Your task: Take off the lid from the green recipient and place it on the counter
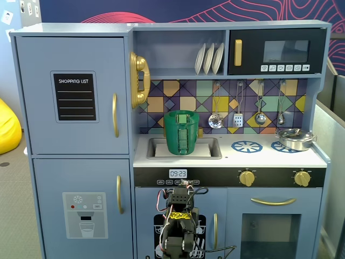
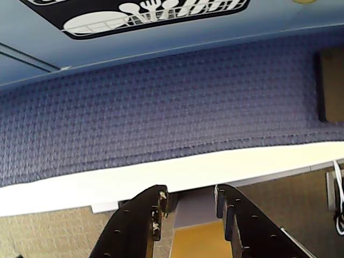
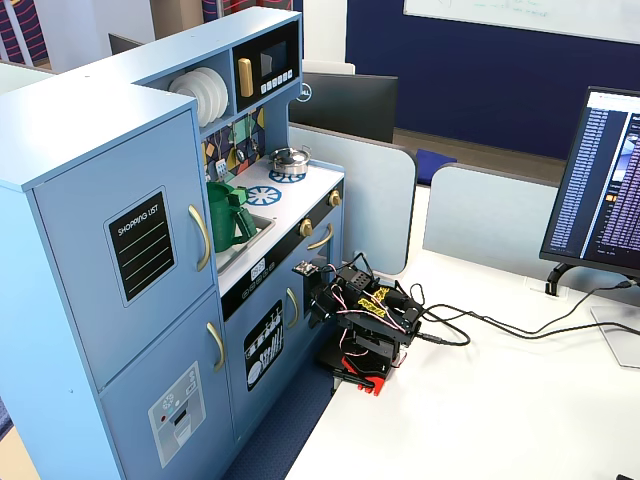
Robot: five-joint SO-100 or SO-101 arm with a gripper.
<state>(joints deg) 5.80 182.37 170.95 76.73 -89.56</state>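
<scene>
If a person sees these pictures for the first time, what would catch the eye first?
Probably the green recipient standing in the sink of the blue toy kitchen, lid on top. Next, the silver pot on the right burner of the counter, and the folded arm below.

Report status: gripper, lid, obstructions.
Gripper open, empty, low by cabinet front. Translucent green lid on tall dark-green container, in sink. No obstruction seen.

— Landmark?
— Black toy microwave (image 1: pixel 277 52). Three white plates (image 1: pixel 209 58) racked just left of it; gold toy telephone (image 1: pixel 139 80) further left.
— Below?
— Silver lidded pot (image 1: pixel 295 138); metal utensils (image 1: pixel 237 103) hanging.
</scene>
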